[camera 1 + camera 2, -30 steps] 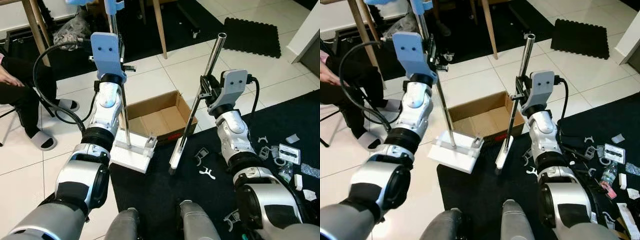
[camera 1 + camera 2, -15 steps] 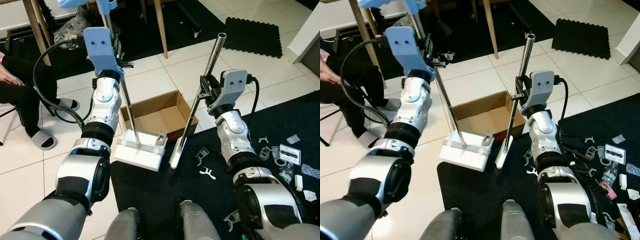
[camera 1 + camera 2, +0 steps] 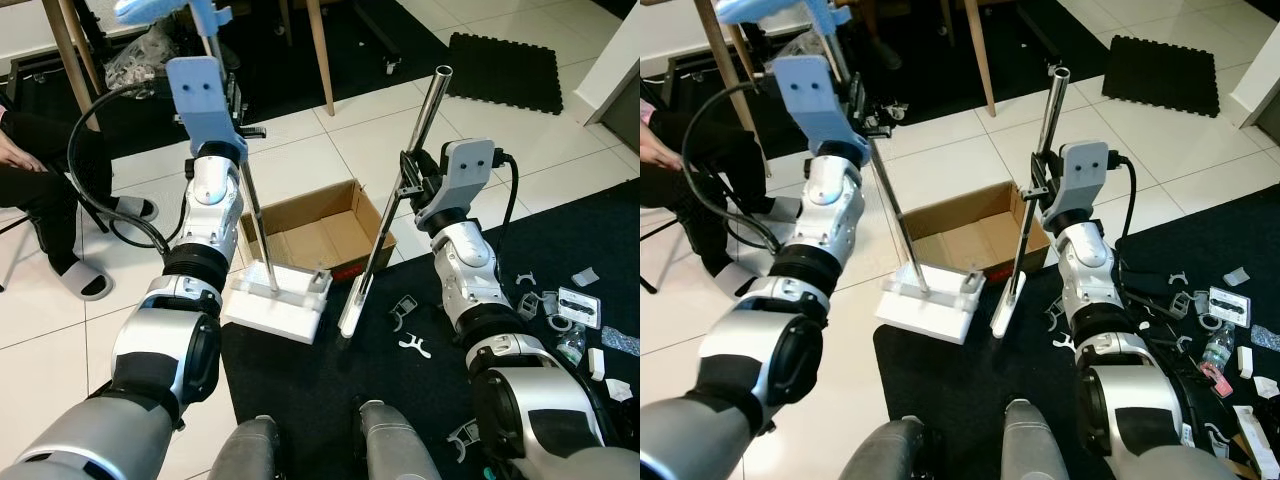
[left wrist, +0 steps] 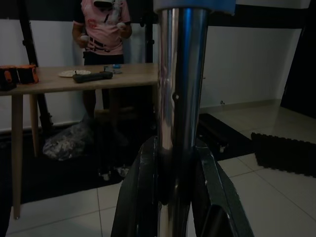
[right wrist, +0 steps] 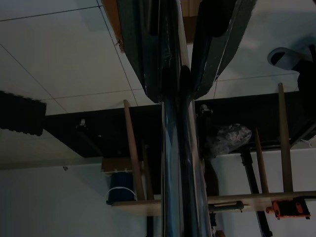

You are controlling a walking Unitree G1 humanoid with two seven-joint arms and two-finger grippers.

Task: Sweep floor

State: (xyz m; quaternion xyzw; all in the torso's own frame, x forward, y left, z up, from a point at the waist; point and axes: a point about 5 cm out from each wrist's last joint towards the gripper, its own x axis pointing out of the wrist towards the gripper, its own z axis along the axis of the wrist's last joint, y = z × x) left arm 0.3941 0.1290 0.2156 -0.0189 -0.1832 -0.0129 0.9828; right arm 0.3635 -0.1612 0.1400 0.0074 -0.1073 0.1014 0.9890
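Dustpan (image 3: 275,305) shifted right (pole between left fingers (image 4: 143,197)).

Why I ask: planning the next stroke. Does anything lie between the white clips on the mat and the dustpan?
Only the broom in the right tool: its head rests on the black mat between the nearest clips and the dustpan. The cardboard box sits behind, off that path.
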